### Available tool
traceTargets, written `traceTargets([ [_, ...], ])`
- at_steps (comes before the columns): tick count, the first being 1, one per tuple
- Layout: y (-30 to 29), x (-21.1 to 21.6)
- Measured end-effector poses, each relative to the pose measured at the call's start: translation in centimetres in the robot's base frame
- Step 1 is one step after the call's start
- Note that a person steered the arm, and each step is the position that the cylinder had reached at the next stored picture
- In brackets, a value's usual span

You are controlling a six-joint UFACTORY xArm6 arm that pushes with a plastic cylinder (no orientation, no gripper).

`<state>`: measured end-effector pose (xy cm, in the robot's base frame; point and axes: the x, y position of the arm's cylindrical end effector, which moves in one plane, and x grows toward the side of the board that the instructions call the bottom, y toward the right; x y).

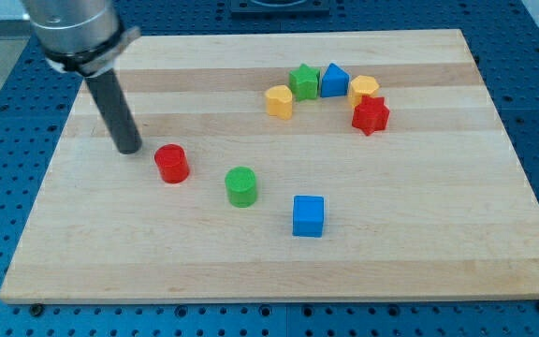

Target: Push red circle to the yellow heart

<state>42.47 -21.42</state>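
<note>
The red circle (171,164) is a short red cylinder left of the board's middle. My tip (129,147) stands just to its upper left, a small gap apart. The yellow heart (279,100) lies toward the view's top, at the left end of a cluster of blocks, well up and right of the red circle. The rod rises from the tip to the view's top left.
A green circle (241,186) sits right of the red circle, a blue cube (308,215) below right of it. Beside the heart are a green star (303,81), a blue block (334,80), a yellow block (364,89) and a red star (370,115).
</note>
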Motion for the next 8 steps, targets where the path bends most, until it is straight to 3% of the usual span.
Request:
traceTargets([
  [1,-2.5,0.7],
  [3,-1.7,6.2],
  [6,15.2,1.3],
  [8,16.2,1.3],
])
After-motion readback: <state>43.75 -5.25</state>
